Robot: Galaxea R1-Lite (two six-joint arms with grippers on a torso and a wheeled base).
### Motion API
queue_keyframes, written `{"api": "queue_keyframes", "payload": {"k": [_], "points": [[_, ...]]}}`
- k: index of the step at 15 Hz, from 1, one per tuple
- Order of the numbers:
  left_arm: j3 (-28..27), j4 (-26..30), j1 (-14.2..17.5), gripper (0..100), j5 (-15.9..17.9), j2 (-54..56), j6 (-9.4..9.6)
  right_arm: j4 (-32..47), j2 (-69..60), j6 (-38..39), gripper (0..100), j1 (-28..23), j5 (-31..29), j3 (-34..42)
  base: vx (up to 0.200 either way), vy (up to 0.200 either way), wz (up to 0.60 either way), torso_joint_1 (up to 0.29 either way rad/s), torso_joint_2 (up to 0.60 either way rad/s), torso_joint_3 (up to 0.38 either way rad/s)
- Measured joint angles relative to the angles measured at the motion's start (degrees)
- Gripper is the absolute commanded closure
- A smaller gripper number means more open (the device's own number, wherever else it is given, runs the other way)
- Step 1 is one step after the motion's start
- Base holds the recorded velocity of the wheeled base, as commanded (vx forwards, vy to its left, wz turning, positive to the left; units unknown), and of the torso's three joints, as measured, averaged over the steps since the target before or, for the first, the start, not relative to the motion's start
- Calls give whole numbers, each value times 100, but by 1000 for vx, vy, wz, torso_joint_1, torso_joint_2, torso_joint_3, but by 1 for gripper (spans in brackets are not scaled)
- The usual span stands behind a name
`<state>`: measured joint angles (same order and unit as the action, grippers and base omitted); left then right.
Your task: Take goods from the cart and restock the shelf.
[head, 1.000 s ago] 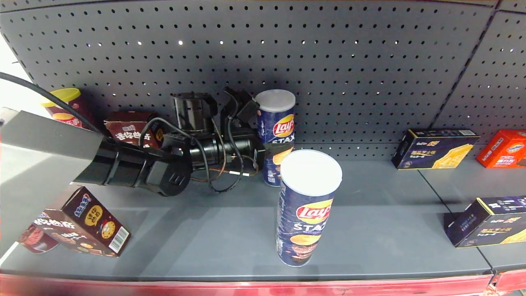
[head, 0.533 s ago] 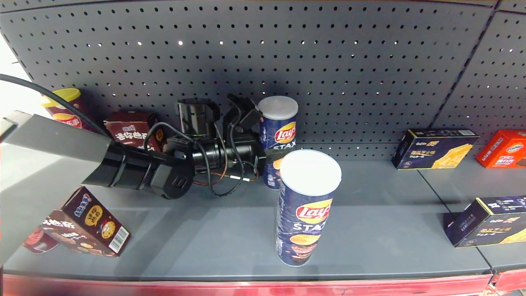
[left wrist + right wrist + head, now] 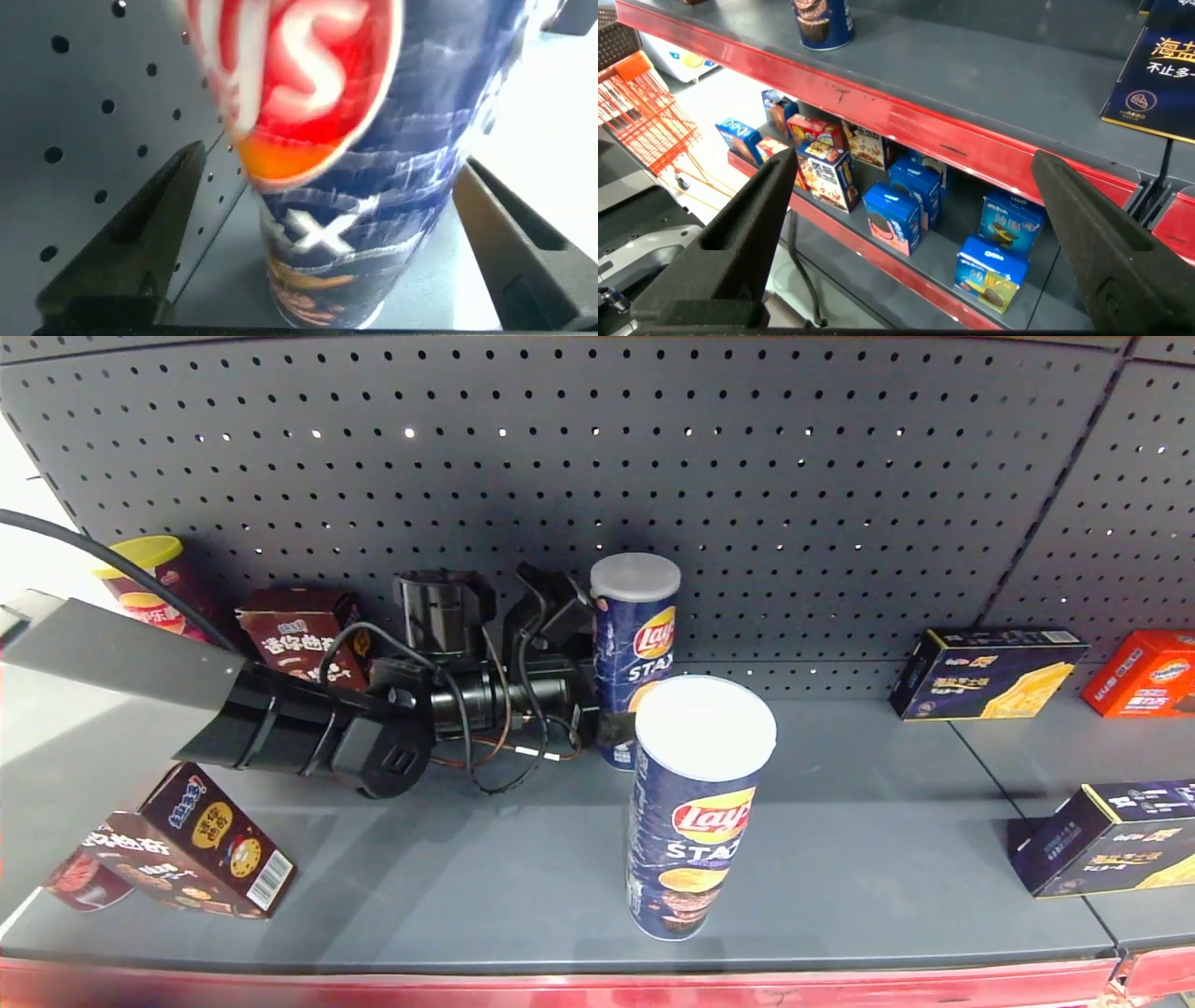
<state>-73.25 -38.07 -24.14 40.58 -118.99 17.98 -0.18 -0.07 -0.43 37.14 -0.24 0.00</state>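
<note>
At the back of the gray shelf (image 3: 887, 821), close to the wall with holes (image 3: 794, 476), a blue chip can (image 3: 633, 644) stands up straight. The left claw (image 3: 602, 700) sits around its lower part. Its fingers (image 3: 131, 243) are spread, one on each side, and a gap shows between one finger and the can. A second blue chip can (image 3: 695, 803) stands nearer the front, apart from the first. Brown boxes (image 3: 191, 845) lie at the left end. The right claw (image 3: 915, 196) hangs wide open, holding nothing, in front of small blue boxes (image 3: 906, 210) on a lower shelf, near an orange wire cart (image 3: 645, 103).
</note>
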Motion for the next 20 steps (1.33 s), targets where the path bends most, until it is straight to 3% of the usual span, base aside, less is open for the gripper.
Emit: {"api": "queue_keyframes", "payload": {"k": [3, 7, 9, 11, 20], "points": [[160, -143, 30, 0, -24, 234, 13, 2, 0, 0, 0, 1, -2, 0, 0, 0, 0, 0, 0, 0], [777, -330, 138, 0, -172, 700, 13, 0, 0, 2, 0, 0, -2, 0, 0, 0, 0, 0, 0, 0], [1096, -341, 215, 0, -574, 920, 27, 0, 0, 0, 0, 1, -2, 0, 0, 0, 0, 0, 0, 0], [1226, -343, 217, 0, -1300, 1029, 35, 2, 0, 0, 0, 0, -2, 0, 0, 0, 0, 0, 0, 0], [1264, -550, 123, 0, -1491, 1112, -13, -2, 0, 0, 0, 1, 0, 0, 0, 0, 0, 0, 0, 0]]}}
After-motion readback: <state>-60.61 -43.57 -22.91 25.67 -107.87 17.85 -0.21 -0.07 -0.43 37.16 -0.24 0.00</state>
